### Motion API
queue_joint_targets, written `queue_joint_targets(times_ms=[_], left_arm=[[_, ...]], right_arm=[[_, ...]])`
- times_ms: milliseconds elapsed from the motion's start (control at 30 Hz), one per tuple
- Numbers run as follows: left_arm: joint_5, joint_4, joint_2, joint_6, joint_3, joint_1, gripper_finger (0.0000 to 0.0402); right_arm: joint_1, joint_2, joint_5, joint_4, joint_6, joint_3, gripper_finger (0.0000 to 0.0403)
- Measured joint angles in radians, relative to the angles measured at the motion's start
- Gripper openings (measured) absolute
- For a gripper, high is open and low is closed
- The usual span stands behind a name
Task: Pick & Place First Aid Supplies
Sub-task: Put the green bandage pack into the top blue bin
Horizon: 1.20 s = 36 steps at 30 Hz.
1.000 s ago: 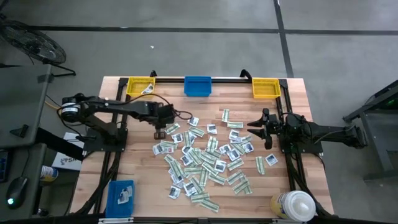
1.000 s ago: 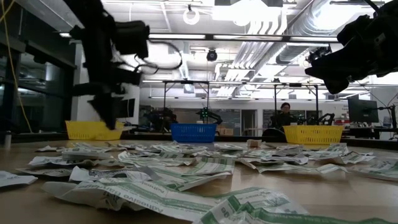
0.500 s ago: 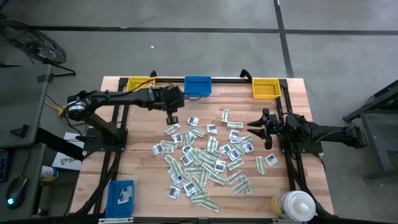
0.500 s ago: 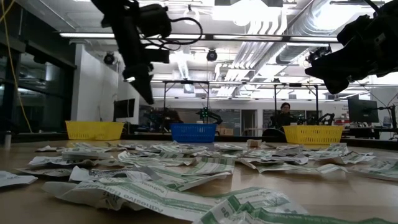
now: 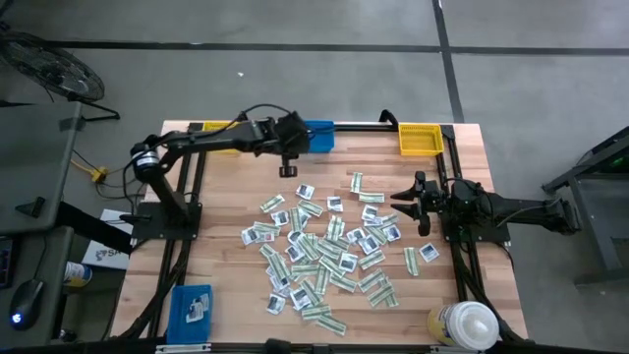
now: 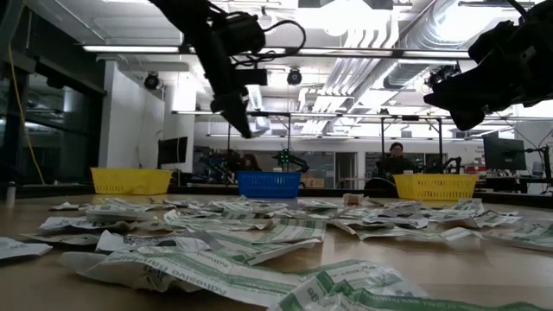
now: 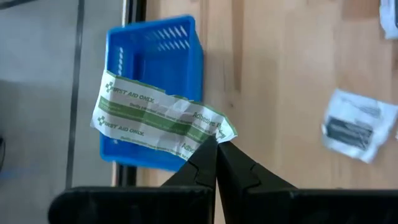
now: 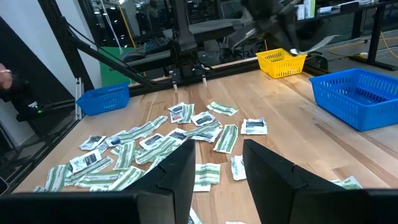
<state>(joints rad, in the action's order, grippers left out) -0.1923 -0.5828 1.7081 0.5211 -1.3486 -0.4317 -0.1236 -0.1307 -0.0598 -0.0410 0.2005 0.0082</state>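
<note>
Left gripper (image 7: 216, 144): fingers pressed together on one corner of a green-and-white strip packet (image 7: 160, 119), carried in the air near the far-centre blue bin (image 5: 316, 137). In the left wrist view the packet hangs across the bin's near wall (image 7: 155, 99), partly over the bin and partly over the table (image 5: 221, 265)

Right gripper (image 5: 407, 206): fingers spread, holding nothing, waiting over the right side of the table beside the scattered packets (image 5: 324, 251)

Risks from this position:
- The hold is on a corner only. A quick arm movement could let the paper slip out before it is over the bin
- The packet droops and is creased. If released now, it would likely catch on the bin wall or land on the table outside it
- The light paper may cling to a finger on release and travel back with the arm
- Which bin suits this packet type cannot be judged from the views; a wrong choice would mis-sort it. Two yellow bins (image 5: 420, 140) stand at the far edge, and another blue bin (image 5: 191, 308) at the near left corner

Legible writing:
- On the held packet: "FIRST AID ONLY", with "Adhesive" partly readable
- On a green-and-white packet left on the table: "Adhesive"
</note>
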Motion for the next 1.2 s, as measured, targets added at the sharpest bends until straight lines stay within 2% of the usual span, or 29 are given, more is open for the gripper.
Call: queue_joint_targets(times_ms=[433,700,867,1200], left_arm=[[0.021,-0.076,0.239,-0.002,-0.212,-0.115,0.0],[0.082,-0.116,0.291,-0.01,-0.23,-0.15,0.0],[0.158,-0.14,0.291,-0.001,-0.23,-0.159,0.0],[0.191,-0.134,0.291,0.244,-0.23,-0.173,0.0]], right_arm=[[0.0,0.0,0.0,0.0,0.0,0.0,0.0129],[0.0,0.0,0.0,0.0,0.0,0.0,0.0129],[0.0,0.0,0.0,0.0,0.0,0.0,0.0129],[0.0,0.0,0.0,0.0,0.0,0.0,0.0129]])
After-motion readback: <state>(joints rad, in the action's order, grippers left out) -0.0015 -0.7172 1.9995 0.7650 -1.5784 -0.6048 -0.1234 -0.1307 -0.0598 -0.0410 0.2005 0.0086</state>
